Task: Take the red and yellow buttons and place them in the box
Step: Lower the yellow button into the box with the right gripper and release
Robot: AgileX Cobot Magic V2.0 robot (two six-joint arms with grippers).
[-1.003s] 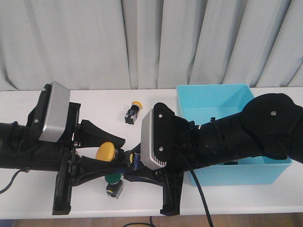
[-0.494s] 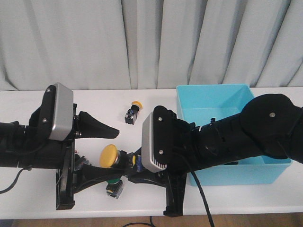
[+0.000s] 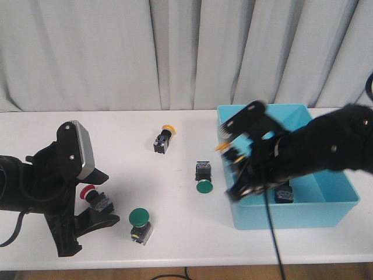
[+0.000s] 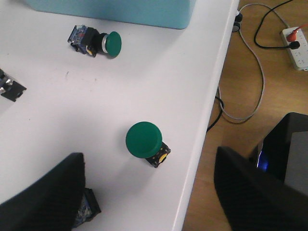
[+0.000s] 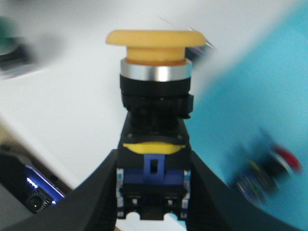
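Box (image 3: 326, 201) rests on white table (image 3: 192, 230) before grey curtains (image 3: 116, 52).

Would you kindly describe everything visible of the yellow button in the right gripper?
The yellow button has a smooth mushroom cap, a silver collar beneath it, then a black blocky body with a yellow strip and a blue clip near its base. The right gripper is closed on that lower body, one finger pressing each side, cap pointing away from the fingers. In the front view it is mostly hidden by the blurred arm, carried over the near-left edge of the box.
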